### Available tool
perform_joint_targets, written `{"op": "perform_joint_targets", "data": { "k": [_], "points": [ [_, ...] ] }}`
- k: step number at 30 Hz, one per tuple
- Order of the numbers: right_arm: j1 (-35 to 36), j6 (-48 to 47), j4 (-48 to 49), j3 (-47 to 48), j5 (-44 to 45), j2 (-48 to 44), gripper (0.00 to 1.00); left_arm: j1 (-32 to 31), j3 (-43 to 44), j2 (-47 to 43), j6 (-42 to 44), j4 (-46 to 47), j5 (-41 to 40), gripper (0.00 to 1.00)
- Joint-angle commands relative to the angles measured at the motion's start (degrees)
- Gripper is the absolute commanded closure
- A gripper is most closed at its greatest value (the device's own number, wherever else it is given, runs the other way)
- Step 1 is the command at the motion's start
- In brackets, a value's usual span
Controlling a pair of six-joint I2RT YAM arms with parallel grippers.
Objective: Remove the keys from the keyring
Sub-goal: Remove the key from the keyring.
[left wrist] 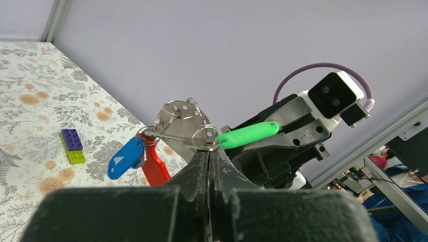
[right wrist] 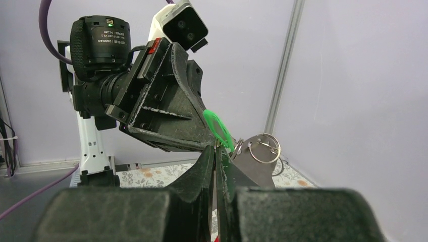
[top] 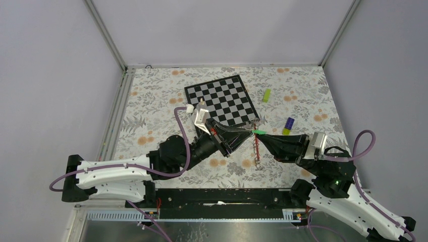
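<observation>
Aloft over the flower-patterned tabletop's (top: 151, 101) middle, the left gripper (left wrist: 209, 150) pinches the thin silvery metal keyring (left wrist: 171, 136); the right gripper (right wrist: 216, 148) clamps the small green-headed key (left wrist: 247, 134).

Pale lilac walls (top: 222, 30) enclose a floral-patterned table (top: 151, 101), evenly lit.

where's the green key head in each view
Top external: green key head mid-frame, just off the chessboard at its near right corner.
Left wrist: green key head at centre, pointing right off the keyring, above the shut jaws.
Right wrist: green key head at centre, edge-on above the shut jaws.
Shared landmark: the keyring, right beside it in both wrist views.
</observation>
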Motion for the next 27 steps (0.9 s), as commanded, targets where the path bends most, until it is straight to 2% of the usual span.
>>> {"op": "perform_joint_targets", "data": {
  "k": [1, 9, 14, 18, 22, 27],
  "points": [
    [-0.1, -1.5, 6.5, 2.6, -3.9, -0.7, 1.00, 0.7, 0.2, 0.4, -1.1, 0.2, -6.2, 1.00],
    [0.0, -2.9, 4.6, 3.8, -6.1, -0.4, 0.99, 0.7, 0.8, 0.5, -1.9, -1.6, -6.9, 1.00],
    [-0.1, -2.9, 1.7, 4.3, -8.5, -1.3, 0.76, 0.7, 1.0, -0.3, -0.8, -1.7, -7.2, 1.00],
    [0.0, -2.6, 0.3, 4.1, -9.9, -2.5, 0.65, 0.7, 1.2, -0.7, -0.2, -1.8, -7.5, 1.00],
    [-0.1, -2.4, -1.2, 4.4, -11.2, -3.0, 0.58, 0.7, 1.2, -0.8, 0.2, -1.7, -7.5, 1.00],
    [0.0, -1.7, -1.7, 4.4, -10.7, -3.2, 0.58, 0.7, 1.2, -1.0, 0.5, -1.7, -6.8, 1.00]
  ]
}}
